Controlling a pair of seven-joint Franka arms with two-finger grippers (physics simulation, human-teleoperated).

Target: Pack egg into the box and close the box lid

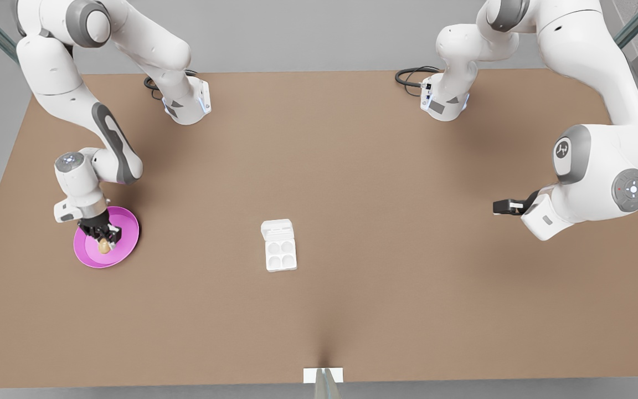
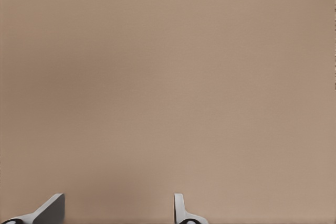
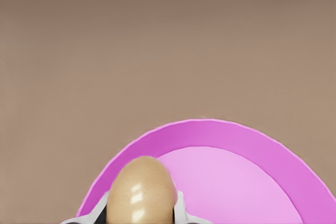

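While box point(image 1: 279, 245) (lid point(image 1: 276, 229) open) sits empty, right gripper holds egg point(image 1: 104, 247) over plate, seemingly.

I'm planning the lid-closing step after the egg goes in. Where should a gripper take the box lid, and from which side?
Probably at the free short edge of the box lid, opposite its hinge on the box. It stands open, raised up from its hinge, so come from the far side, catch that edge and swing it over the cups. The left gripper waits free.

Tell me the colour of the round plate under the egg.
Bright pink round plate; clearest in the right wrist view.
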